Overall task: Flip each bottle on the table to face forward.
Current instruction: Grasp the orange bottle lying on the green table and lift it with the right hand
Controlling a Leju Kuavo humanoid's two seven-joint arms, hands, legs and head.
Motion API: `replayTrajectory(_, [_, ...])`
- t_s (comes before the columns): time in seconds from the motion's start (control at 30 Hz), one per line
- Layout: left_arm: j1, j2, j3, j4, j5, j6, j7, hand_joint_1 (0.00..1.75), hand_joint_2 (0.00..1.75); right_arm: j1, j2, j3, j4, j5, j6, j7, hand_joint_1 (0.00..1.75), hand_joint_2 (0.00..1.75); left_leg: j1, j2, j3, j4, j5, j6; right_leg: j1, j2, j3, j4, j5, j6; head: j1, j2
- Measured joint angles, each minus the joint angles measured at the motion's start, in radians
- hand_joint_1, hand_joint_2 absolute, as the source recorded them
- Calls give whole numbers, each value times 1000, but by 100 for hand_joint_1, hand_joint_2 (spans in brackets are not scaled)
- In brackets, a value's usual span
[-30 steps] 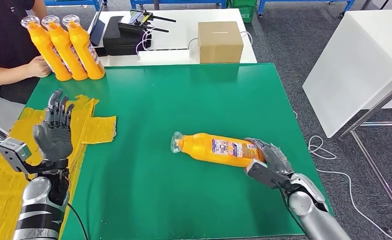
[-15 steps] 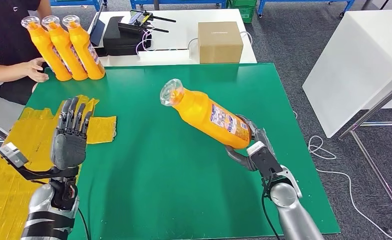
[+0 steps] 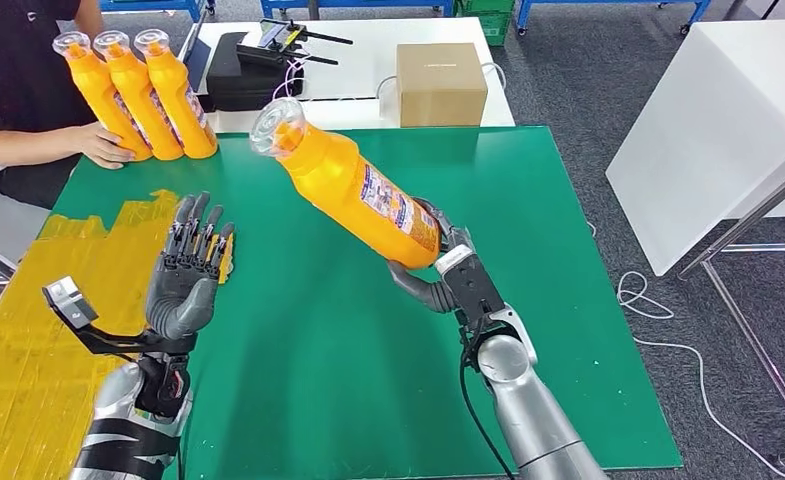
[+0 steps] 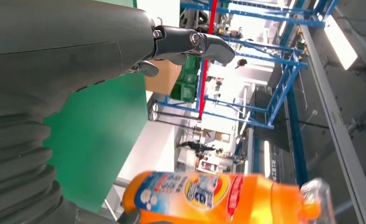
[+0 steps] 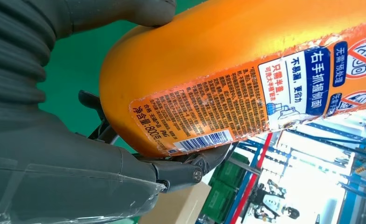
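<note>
My right hand (image 3: 438, 270) grips the base of an orange bottle (image 3: 348, 185) with a clear cap, held tilted in the air above the green table (image 3: 368, 400), cap pointing up and to the left. Its back label with a barcode (image 5: 218, 112) faces the right wrist camera. My left hand (image 3: 188, 275) is raised over the table's left part, fingers straight and apart, palm turned toward the bottle and a little away from it. The same bottle (image 4: 227, 198) appears in the left wrist view beyond my left hand (image 4: 78, 51). Three orange bottles (image 3: 138, 95) stand at the far left corner.
A person in black sits at the far left, one hand (image 3: 108, 150) touching the standing bottles. Yellow taped sheeting (image 3: 28, 300) covers the table's left edge. Behind the table stand a cardboard box (image 3: 441, 83) and black equipment (image 3: 248, 70). A white cabinet (image 3: 718, 130) is on the right.
My right hand has lifted the bottle off the table and carried it up and to the left, tilting it more upright. My left hand has moved rightward toward it.
</note>
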Motion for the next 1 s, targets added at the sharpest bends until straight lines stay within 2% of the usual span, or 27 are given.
replayTrajectory(0.3, [-5,-1,-16,6,14,-6,2,0,175,-21,18,21,45,-2,-4,0,175,175,0,0,0,0,0,0,0,0,0,0,0,0,0,0])
replayTrajectory(0.57, [-30,-9,-54,30,41,-18,13,0,175,-73,81,82,135,16,-12,3,175,175,0,0,0,0,0,0,1,0,0,0,0,0,0,0])
replayTrajectory(0.83, [-77,-14,-76,89,82,-38,16,0,175,-133,168,202,270,37,-20,17,175,175,0,1,0,0,0,0,1,1,-1,1,0,0,0,0])
replayTrajectory(1.0, [-96,-18,-85,116,89,-45,22,0,175,-150,202,286,344,11,-33,37,175,175,0,1,0,0,0,0,1,1,-1,1,0,0,0,0])
